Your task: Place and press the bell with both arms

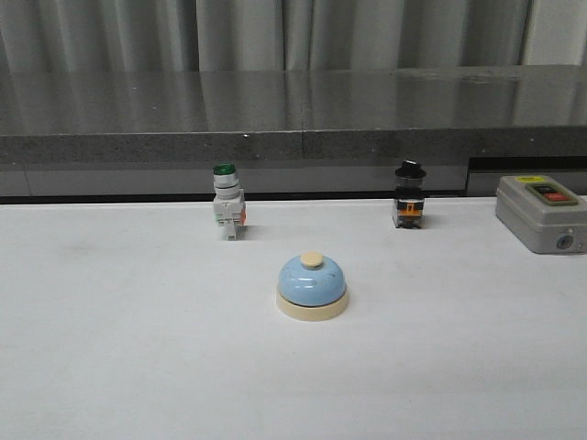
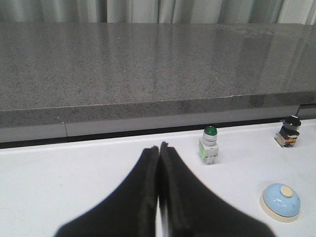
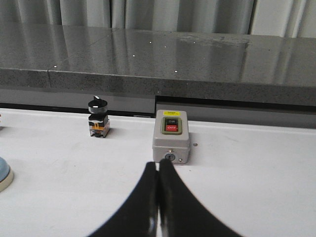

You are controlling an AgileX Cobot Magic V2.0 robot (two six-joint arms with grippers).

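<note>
In the right wrist view the bell [image 3: 4, 173] is cut by the picture's edge, only a sliver of blue dome and cream base showing off to one side of the right gripper [image 3: 158, 170]. The grey switch box [image 1: 543, 213] is clipped in the front view. The box's yellow label [image 3: 171, 113] beyond the fingertips is too small to read.

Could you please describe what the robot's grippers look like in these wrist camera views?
Both look alike. The left gripper has two matte black fingers, broad at the base and curving smoothly to narrow, rounded tips. The right gripper has the same black, tapered shape. No cables, labels or markings show on either, and the arms themselves are out of view, including in the front view.
</note>
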